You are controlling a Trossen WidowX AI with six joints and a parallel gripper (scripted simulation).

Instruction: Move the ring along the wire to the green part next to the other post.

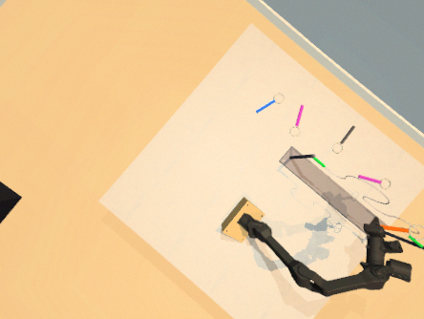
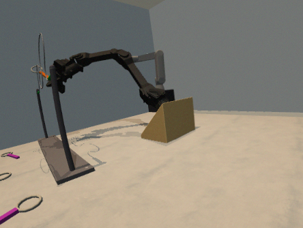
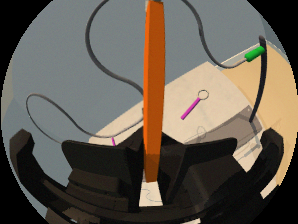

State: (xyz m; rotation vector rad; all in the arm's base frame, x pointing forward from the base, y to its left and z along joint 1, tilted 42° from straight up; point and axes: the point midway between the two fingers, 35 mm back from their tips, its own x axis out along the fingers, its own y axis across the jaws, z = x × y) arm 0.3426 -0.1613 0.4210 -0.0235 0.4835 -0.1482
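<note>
The orange handle (image 1: 395, 229) (image 2: 44, 74) (image 3: 154, 85) is clamped between the fingers of my gripper (image 1: 381, 227) (image 3: 147, 129), which is shut on it. The ring (image 1: 416, 226) (image 2: 31, 70) is off the handle's far end, near the far post (image 2: 41, 114). In the exterior view the grey wire (image 2: 39, 51) (image 3: 88, 45) crosses the ring's outline, above the green part (image 1: 416, 242) (image 2: 37, 92) on that post. Whether ring and wire touch cannot be told; the ring is outside the wrist view. The other green part (image 1: 319, 161) (image 3: 255, 54) joins the near post (image 1: 302, 157) (image 2: 63, 126) (image 3: 263, 80).
The posts stand on a long grey base (image 1: 329, 191) (image 2: 54, 153). The grey wire loops widely between them. Loose rings with magenta (image 1: 370, 179) (image 2: 8, 216) (image 3: 190, 108), blue (image 1: 265, 106) and dark (image 1: 348, 135) handles lie beyond the base. A wooden wedge (image 2: 177, 119) stands under the arm's root.
</note>
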